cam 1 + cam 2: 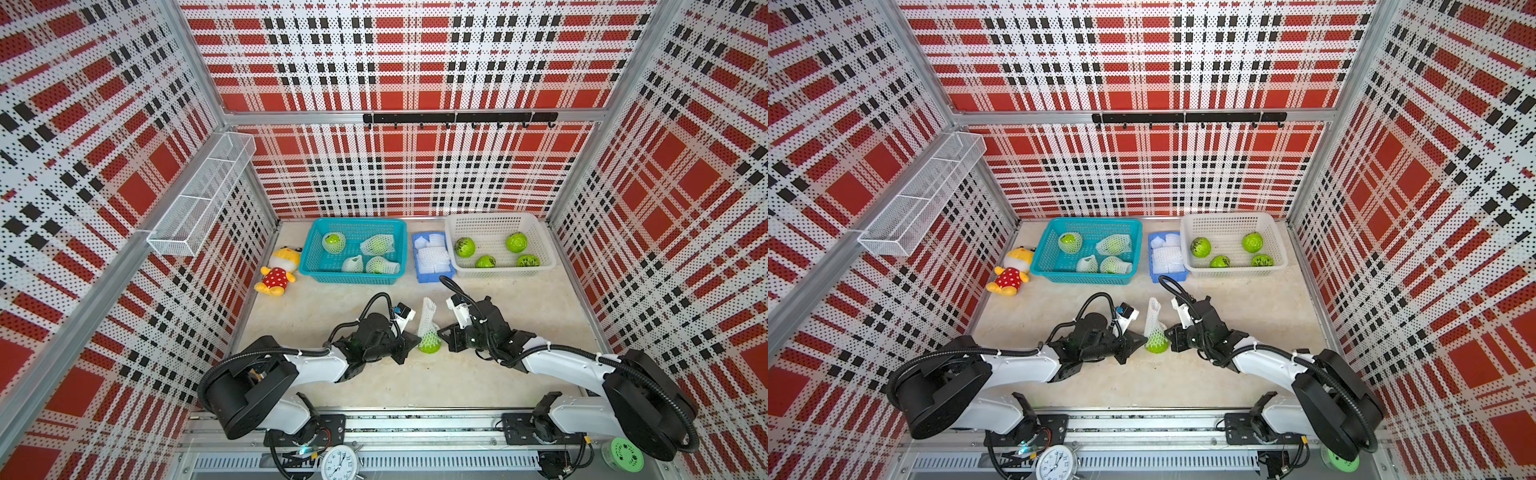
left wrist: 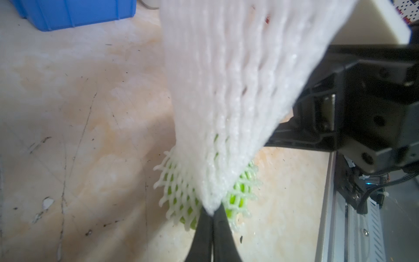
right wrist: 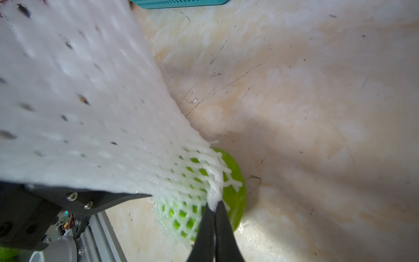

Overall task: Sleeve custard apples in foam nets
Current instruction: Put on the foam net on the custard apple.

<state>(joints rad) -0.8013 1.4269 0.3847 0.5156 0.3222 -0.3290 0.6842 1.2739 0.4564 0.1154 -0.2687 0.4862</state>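
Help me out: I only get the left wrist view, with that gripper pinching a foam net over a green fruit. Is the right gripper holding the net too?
Observer: Yes, the right wrist view shows the right gripper shut on the lower edge of the foam net, at the custard apple.
Operator: How many unsleeved fruits are waiting?
Observer: Four bare custard apples lie in the white basket, in both top views.
Operator: And finished ones?
Observer: Four sleeved fruits in the teal basket.

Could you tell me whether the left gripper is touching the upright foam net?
Touching. In the left wrist view, the left gripper pinches the foam net at its lower edge.
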